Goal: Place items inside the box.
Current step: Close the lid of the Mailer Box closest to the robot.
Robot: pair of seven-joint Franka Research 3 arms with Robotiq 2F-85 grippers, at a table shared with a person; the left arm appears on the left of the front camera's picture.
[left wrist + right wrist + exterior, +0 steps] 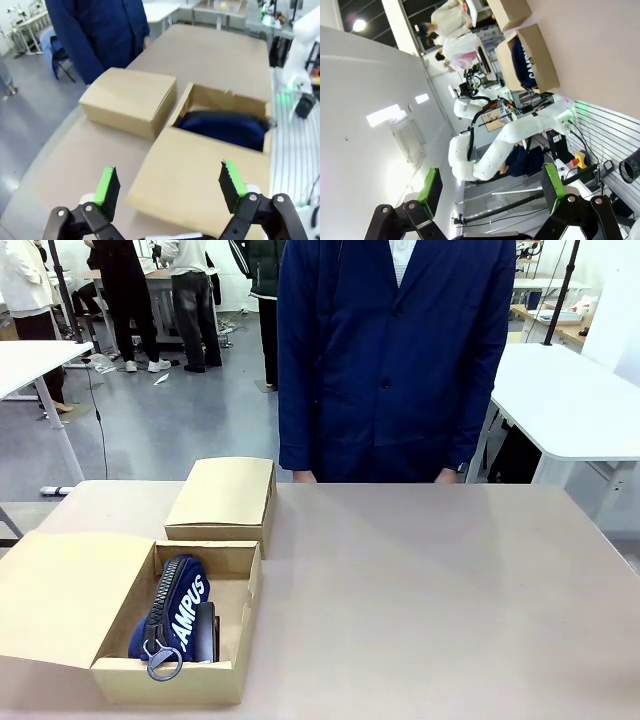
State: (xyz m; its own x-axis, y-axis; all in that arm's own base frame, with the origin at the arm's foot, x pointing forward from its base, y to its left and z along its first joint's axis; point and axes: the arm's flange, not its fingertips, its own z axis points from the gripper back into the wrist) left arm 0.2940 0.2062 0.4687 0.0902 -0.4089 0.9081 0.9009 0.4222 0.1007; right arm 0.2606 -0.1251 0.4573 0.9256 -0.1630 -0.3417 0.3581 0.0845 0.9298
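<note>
Hovering with its green pads apart, the left claw (pixel 170 187) holds nothing; the right claw (pixel 490 187) is likewise open. Before adding more, check space beside the navy zip pencil case (pixel 172 612) in the open cardboard box (pixel 240 625).

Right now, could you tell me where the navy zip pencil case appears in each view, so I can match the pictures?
Front view: navy zip pencil case lower left, inside the open box.
Left wrist view: right of centre, in the open box.
Right wrist view: upper right, in the open box.
Shared landmark: the closed box beside it.
</note>
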